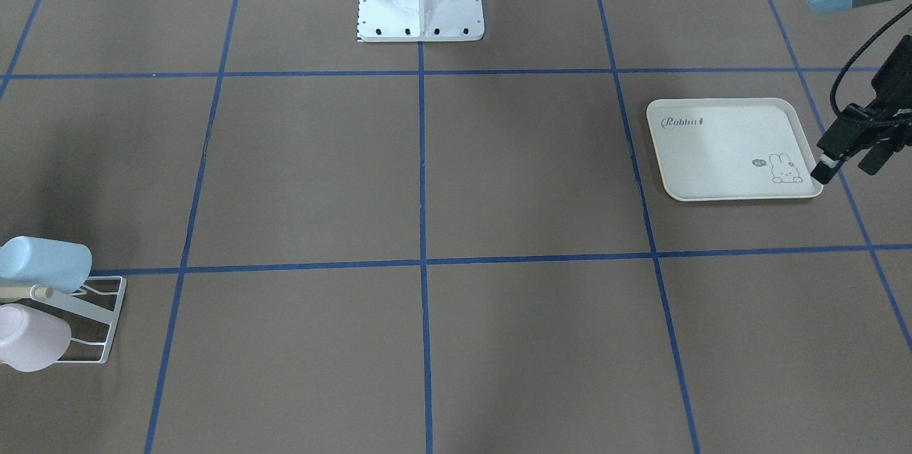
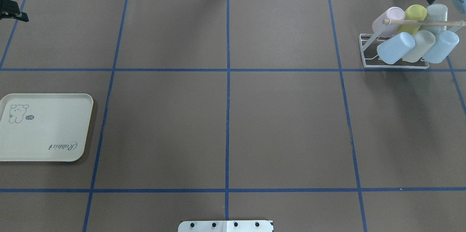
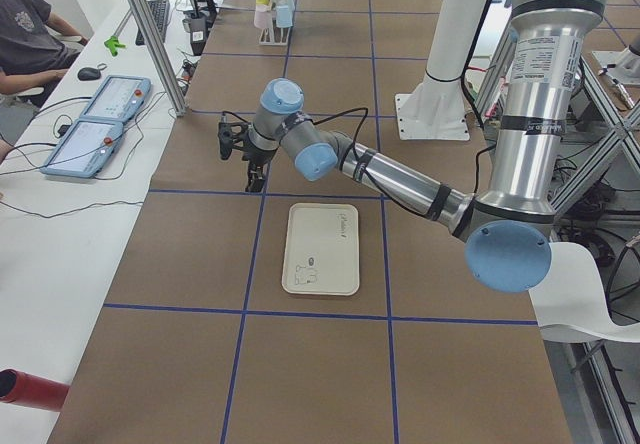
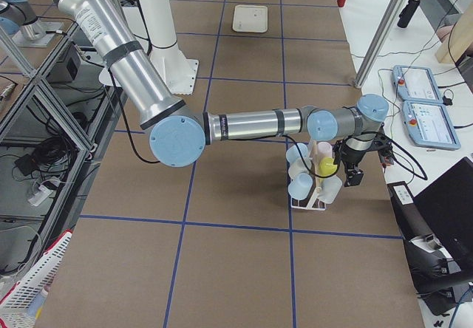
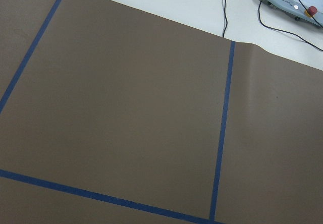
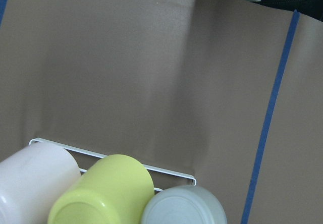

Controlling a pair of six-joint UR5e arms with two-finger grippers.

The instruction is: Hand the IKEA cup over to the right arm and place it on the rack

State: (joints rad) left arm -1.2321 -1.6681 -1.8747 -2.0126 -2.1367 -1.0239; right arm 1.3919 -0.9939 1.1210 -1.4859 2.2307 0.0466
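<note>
Clock face taken on the overhead view, robot base at 6 o'clock.

- Rack (image 2: 395, 67): stands on the bench (image 2: 225, 122) at about 2 o'clock and is full.
- Six IKEA cups sit tilted on its prongs, in two rows of three.
  - Far row: pink cup (image 2: 389, 18), yellow cup (image 2: 415, 14), whitish cup (image 2: 436, 12).
  - Near row: light-blue cup (image 2: 395, 48), pale grey cup (image 2: 418, 45), second light-blue cup (image 2: 441, 47).
- Wooden dowel (image 2: 422, 22): runs across the top between the rows.
- I cannot tell which cup is the transferred one; all six are on the rack.
- Right arm (image 4: 251, 125): stretched out to the rack.
- Right hand (image 4: 353, 180): hangs just beside the rack, at 1 o'clock from it. It is released. Its wrist camera looks down on the far row of cups.
- Left arm (image 3: 390, 174): reaches toward 10 o'clock.
- Left hand (image 1: 849, 163): released, fingers spread with nothing between them. It is raised above the bench, at 12 o'clock from the rabbit-print tray (image 2: 47, 133).
- The tray lies flat at 9 o'clock.
</note>
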